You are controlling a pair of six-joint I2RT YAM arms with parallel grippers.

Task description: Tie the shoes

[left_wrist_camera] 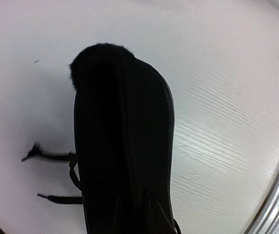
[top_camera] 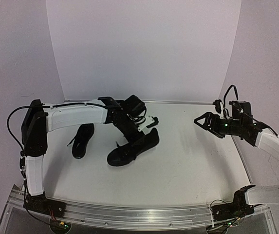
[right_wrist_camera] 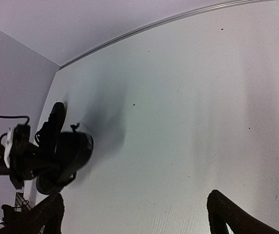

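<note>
One shoe (top_camera: pixel 83 140) lies alone on the white table (top_camera: pixel 188 165), beside the left arm's upright link. Just right of it lies the second shoe (top_camera: pixel 131 148), slantwise, with the left claw (top_camera: pixel 138 130) down over its middle. From above, black fingers merge with black shoe. The left wrist view adds only the shoe's upper filling the middle and two lace ends (left_wrist_camera: pixel 51 157) trailing on the table at its left. So I cannot tell how wide that claw stands, or whether it grips. Far right, the right claw (top_camera: pixel 203 120) hangs well apart from both shoes. Its own camera shows the fingers (right_wrist_camera: pixel 229 214) spread wide, with nothing between them.
</note>
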